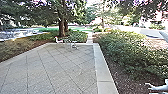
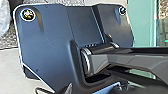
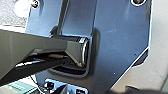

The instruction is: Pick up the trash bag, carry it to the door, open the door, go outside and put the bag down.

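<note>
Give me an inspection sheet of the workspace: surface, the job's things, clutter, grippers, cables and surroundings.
Surface: grey paving with dark diagonal joints; pale stone border along its right side.
Job's things: pale rounded shape on speckled ground beyond the robot's plate, perhaps the trash bag; cannot confirm.
Clutter: patio furniture at the paving's far edge; unclear white object at the head view's lower right.
Grippers: cannot tell whether either holds anything.
Cables: thin dark curve beside the plate, possibly a cable.
Surroundings: shrubs right of the border; tree trunk beyond the paving.
</note>
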